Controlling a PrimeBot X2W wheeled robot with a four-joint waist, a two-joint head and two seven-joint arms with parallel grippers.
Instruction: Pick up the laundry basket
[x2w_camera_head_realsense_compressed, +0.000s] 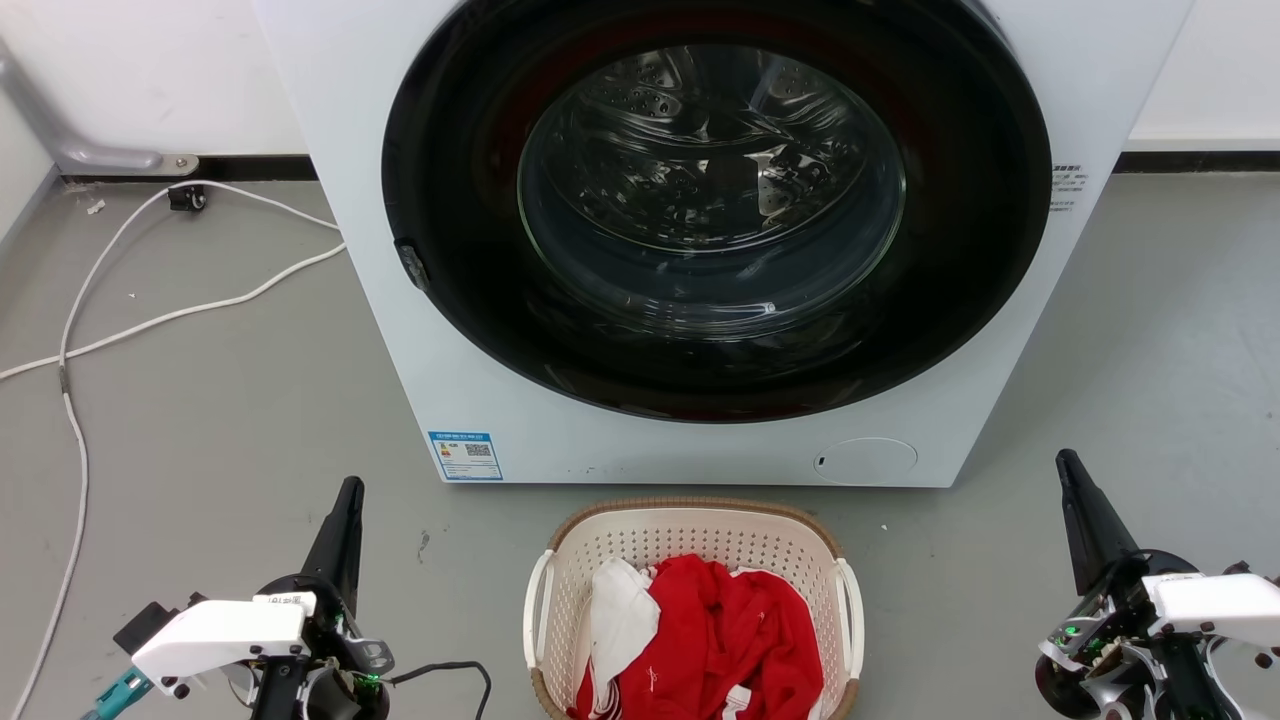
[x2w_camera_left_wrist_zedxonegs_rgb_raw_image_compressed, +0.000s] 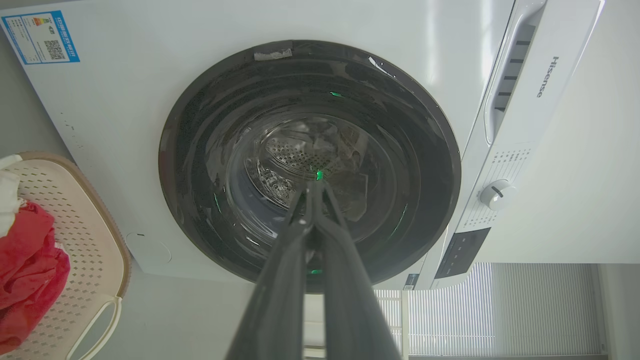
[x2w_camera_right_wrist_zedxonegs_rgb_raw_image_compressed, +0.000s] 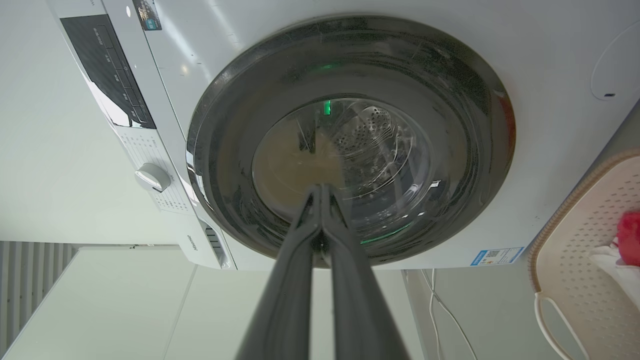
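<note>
Laundry basket (x2w_camera_head_realsense_compressed: 700, 540) on grey floor (x2w_camera_head_realsense_compressed: 220, 430), centred just in front of white washer (x2w_camera_head_realsense_compressed: 370, 250). Heaped with red clothes (x2w_camera_head_realsense_compressed: 735, 630) and white garment (x2w_camera_head_realsense_compressed: 620, 610). Left gripper (x2w_camera_head_realsense_compressed: 351, 492) well left of basket, fingers pressed together, holding nothing. Right gripper (x2w_camera_head_realsense_compressed: 1066, 465) well right of basket, likewise together and empty. Both pointed toward washer.

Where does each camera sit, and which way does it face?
Head view: on the head, looking down at the washer and laundry basket; left gripper and right gripper show.
Left wrist view: on that wrist, facing the washer along shut fingers.
Right wrist view: likewise, on the right wrist.
Shared: all three show washer and basket.
</note>
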